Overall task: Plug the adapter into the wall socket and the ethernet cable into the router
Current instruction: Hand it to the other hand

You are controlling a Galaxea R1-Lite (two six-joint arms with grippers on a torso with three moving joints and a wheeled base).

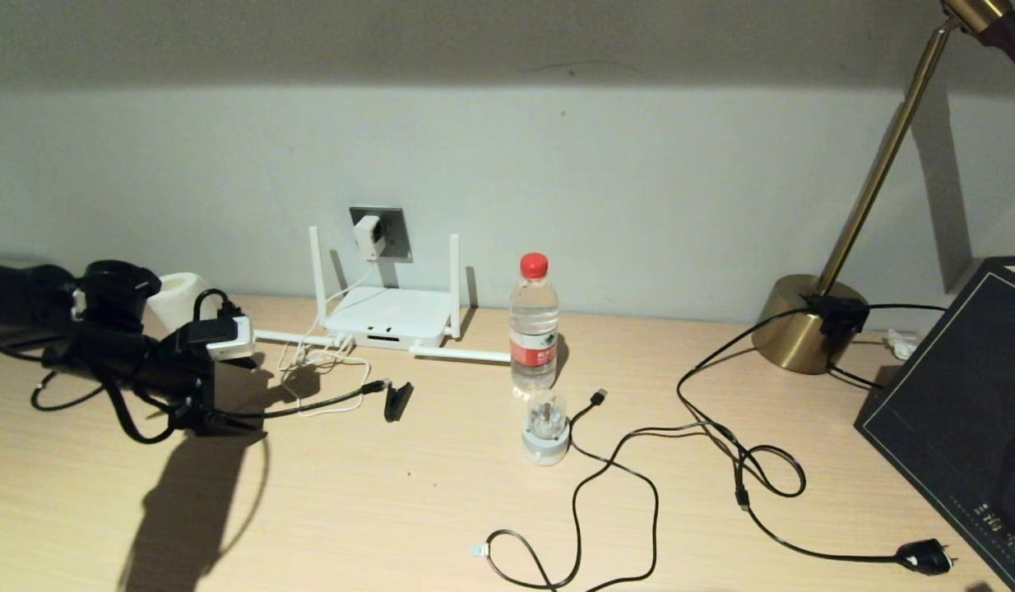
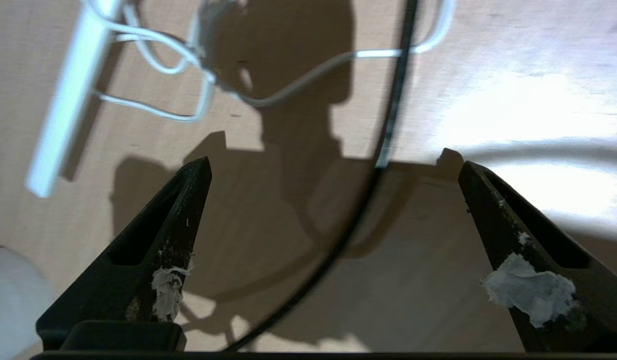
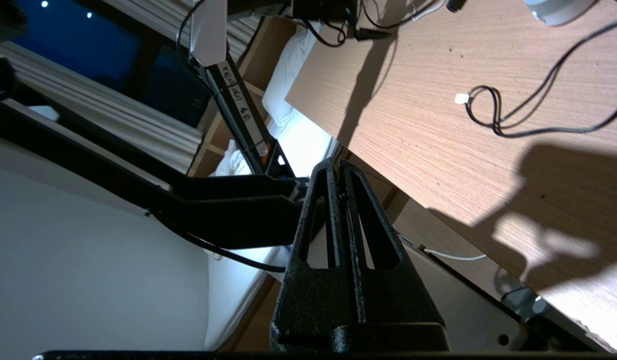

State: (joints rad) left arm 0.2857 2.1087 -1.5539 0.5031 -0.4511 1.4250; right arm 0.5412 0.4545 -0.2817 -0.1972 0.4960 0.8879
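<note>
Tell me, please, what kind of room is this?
Probably a hotel room or a bedroom: a wooden desk against the wall with a brass lamp, and a bed with white linen and curtains beside it.

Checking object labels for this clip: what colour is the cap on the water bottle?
Red; the water bottle's cap shows best in the head view.

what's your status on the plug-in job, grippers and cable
Left gripper open above ethernet cable, nothing held. Right gripper shut, empty, off the desk edge. Adapter already in wall socket. White cord loops near router.
</note>
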